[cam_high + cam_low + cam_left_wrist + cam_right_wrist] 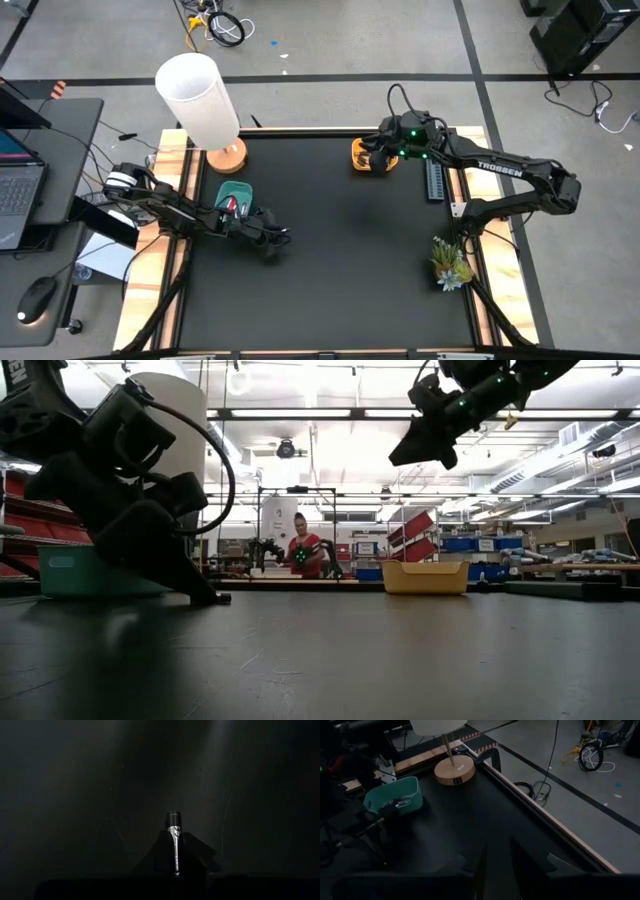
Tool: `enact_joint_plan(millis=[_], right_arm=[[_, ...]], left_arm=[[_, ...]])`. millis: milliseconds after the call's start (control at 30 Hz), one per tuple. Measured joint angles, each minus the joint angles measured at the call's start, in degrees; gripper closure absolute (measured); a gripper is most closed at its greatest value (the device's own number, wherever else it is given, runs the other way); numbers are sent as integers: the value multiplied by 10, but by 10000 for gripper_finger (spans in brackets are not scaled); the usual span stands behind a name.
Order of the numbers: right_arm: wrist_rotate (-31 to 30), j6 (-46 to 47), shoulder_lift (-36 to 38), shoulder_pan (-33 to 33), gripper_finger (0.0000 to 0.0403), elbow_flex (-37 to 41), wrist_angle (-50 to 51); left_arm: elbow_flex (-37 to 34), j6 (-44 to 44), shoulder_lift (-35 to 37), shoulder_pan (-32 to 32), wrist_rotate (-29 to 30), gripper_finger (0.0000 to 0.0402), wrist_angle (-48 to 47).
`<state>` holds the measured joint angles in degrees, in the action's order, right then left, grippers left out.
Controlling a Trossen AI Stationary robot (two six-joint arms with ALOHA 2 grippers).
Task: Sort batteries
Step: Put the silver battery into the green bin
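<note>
Left claw (272, 243) lowered to the black table (340, 280), clenched on 1 silver battery (174, 837), teal bin (234, 192) just behind it, right claw (375, 160) raised over orange bin (362, 153), grip undeterminable.
</note>
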<state>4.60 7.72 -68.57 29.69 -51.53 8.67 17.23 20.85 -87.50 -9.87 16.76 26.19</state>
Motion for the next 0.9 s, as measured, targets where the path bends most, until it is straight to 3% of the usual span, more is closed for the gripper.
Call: enact_joint_plan(millis=[600,800,900], right_arm=[[22,-4,1,0,316,0,0],[27,-13,1,0,316,0,0],[34,-14,1,0,318,0,0]], left_arm=[[78,19,-2,1,24,369,-42],[122,20,0,1,29,369,-99],[161,28,26,1,29,369,-190]])
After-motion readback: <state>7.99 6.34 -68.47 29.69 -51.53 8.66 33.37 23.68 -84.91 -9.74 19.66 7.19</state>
